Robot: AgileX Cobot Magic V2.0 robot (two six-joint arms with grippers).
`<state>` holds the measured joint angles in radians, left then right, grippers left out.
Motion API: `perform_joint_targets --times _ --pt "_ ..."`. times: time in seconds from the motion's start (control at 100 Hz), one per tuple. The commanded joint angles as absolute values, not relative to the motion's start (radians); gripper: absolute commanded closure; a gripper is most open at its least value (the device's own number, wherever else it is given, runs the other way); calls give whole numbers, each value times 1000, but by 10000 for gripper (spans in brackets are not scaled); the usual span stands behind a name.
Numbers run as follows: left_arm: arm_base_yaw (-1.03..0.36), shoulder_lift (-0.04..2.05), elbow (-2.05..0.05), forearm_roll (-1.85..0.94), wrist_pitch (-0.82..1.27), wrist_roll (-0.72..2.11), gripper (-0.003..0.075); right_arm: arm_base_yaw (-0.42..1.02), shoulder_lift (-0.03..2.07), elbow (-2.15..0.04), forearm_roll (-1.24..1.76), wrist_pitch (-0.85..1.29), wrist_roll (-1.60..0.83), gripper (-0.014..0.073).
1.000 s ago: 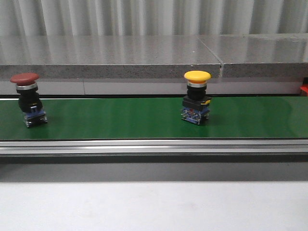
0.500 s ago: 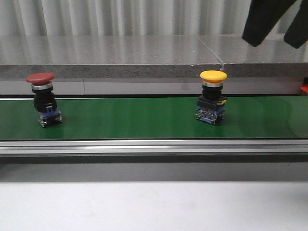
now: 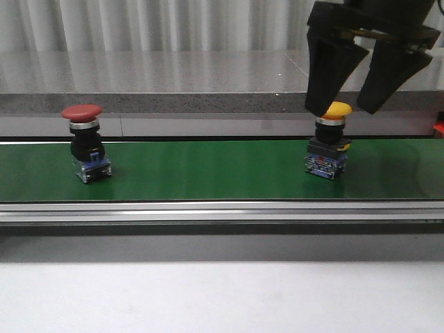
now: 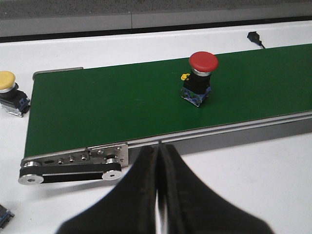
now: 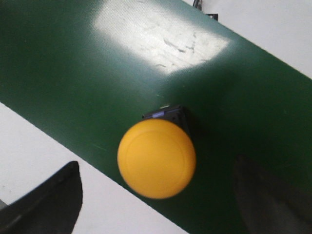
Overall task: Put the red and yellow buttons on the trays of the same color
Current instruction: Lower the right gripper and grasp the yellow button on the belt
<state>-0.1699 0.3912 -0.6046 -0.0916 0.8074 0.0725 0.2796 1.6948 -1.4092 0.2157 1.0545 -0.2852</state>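
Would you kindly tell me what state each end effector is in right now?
Left end effector: closed, holding nothing.
Right end effector: open, straddling the yellow button from above, not gripping it.

red button (image 3: 84,143) upright, yellow button (image 3: 329,148) upright, well apart

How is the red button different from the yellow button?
The red button has a dark red cap; the yellow button has a bright yellow one. The red button stands on the left of the green belt with nothing above it; the yellow one, on the right, has the open right gripper over it. Both stand upright, mushroom-shaped, on the belt.
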Motion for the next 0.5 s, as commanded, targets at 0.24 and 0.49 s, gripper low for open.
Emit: perform_joint_targets --times 0.24,0.49 --pt "-177 402 -629 -106 741 70 741 281 1681 -1444 231 998 -304 313" --pt "-177 402 -629 -106 741 70 741 279 1670 -1444 231 982 -301 423"
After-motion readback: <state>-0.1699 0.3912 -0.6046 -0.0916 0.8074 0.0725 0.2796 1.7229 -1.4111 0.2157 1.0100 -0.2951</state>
